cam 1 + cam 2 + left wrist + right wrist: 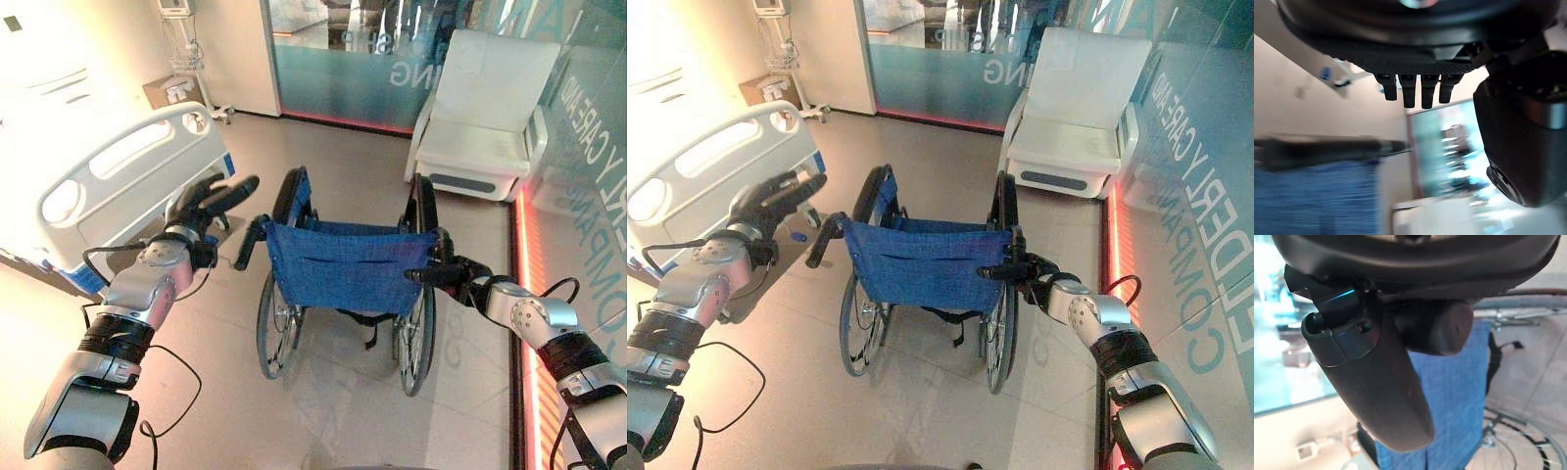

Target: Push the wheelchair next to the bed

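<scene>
Wheelchair [343, 269]: you see it near bed [108, 186].
Right hand [1034, 269]: clasps right push handle [1437, 328].
Left hand [206, 201]: fingers straight, holding nothing, beside left push handle [250, 243].

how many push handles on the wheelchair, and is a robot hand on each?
2. Left handle sticks out free beside the blue backrest; the left robot hand is open and off it. Right handle is gripped by the right robot hand.

- The wheelchair [343, 279] stands mid-floor, its back toward the robot.
- The bed [108, 176] lies to its left, just apart.
- An armchair [485, 122] sits behind it to the right, against a glass wall [333, 59].
- A monitor stand [186, 49] is behind the bed.
</scene>
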{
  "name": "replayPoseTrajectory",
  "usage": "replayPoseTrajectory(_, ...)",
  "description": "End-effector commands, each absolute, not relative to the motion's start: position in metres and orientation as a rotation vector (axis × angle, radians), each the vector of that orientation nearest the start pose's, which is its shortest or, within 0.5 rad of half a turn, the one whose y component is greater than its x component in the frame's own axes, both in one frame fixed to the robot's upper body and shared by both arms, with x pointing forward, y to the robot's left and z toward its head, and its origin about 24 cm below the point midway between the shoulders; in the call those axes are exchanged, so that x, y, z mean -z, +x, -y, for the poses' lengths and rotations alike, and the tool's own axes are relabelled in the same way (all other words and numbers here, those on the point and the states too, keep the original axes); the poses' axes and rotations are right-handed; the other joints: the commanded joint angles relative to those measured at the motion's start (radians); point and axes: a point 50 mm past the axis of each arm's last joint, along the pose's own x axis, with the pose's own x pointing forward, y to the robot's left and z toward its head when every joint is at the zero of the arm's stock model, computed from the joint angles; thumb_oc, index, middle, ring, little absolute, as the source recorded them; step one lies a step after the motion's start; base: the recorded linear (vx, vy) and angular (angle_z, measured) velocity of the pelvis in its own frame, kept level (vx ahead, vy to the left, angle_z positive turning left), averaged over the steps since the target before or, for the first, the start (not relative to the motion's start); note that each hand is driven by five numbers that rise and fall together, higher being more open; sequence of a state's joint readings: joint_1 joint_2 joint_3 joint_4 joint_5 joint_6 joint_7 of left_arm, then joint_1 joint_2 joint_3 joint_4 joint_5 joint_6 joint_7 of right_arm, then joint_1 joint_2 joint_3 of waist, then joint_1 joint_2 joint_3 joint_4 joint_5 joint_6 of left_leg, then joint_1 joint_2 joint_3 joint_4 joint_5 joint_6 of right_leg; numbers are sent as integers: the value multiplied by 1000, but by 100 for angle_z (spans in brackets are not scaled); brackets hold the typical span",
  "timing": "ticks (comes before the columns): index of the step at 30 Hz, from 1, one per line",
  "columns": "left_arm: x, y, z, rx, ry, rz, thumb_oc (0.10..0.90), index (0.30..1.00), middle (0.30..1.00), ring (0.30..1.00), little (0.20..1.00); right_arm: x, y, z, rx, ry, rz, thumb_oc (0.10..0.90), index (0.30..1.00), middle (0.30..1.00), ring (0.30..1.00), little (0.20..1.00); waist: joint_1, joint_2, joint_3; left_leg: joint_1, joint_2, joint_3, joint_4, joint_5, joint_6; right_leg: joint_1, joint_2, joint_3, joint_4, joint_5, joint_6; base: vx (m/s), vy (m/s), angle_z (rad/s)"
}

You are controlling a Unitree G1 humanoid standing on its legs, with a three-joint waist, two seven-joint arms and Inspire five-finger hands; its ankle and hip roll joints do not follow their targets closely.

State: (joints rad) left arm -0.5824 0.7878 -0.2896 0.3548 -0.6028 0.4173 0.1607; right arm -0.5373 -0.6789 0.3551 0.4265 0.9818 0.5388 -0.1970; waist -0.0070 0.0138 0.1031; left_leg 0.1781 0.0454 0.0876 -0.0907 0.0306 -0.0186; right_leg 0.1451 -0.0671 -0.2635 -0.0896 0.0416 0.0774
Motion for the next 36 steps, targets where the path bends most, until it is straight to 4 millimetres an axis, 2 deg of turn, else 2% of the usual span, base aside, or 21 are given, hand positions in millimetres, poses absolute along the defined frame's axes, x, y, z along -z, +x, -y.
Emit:
replayPoseTrajectory(1, -179, 353, -284, -146, 480, -178, 800, 900, 900, 900, 900, -123, 356, 207, -84, 170, -324, 800, 900, 900, 900, 900, 48, -13, -54, -15, -67, 45, 3, -39, -14, 29, 2, -21, 2, -28, 23, 0, 0, 0)
replayPoseTrajectory(9, -170, 357, -288, -96, 522, -297, 800, 900, 900, 900, 900, -124, 359, 203, -96, 161, -329, 800, 900, 900, 900, 900, 41, -8, -52, -14, -67, 51, 3, -36, -15, 29, 3, -15, 2, -25, 25, 0, 0, 0)
replayPoseTrajectory(16, -165, 365, -273, -45, 392, -301, 800, 900, 900, 900, 900, -122, 361, 198, -104, 159, -336, 800, 900, 900, 900, 900, 30, -4, -53, -12, -66, 57, 3, -35, -17, 28, 5, -10, 2, -23, 26, 0, 0, 0)
replayPoseTrajectory(24, -175, 377, -249, -89, 250, -178, 800, 900, 900, 900, 900, -124, 365, 189, -104, 137, -334, 800, 900, 900, 900, 900, 17, -7, -49, -9, -64, 60, 3, -36, -19, 30, 8, -2, 2, -24, 21, 0, 0, 0)
replayPoseTrajectory(28, -179, 381, -245, -153, 217, -133, 800, 900, 900, 900, 900, -126, 367, 186, -106, 130, -336, 800, 900, 900, 900, 900, 13, -9, -49, -8, -64, 61, 3, -36, -20, 31, 9, 2, 2, -25, 20, 13, 2, -3)
replayPoseTrajectory(31, -185, 384, -245, -228, 250, -85, 800, 900, 900, 900, 900, -127, 370, 183, -106, 127, -339, 800, 900, 900, 900, 900, 10, -11, -51, -7, -63, 62, 3, -36, -20, 33, 10, 4, 2, -29, 16, 36, 2, -1)
replayPoseTrajectory(36, -190, 387, -248, -250, 346, -106, 800, 900, 900, 900, 900, -131, 372, 180, -106, 121, -339, 800, 900, 900, 900, 900, 8, -11, -50, -7, -64, 61, 3, -36, -19, 34, 11, 5, 2, -31, 14, 6, 0, 0)
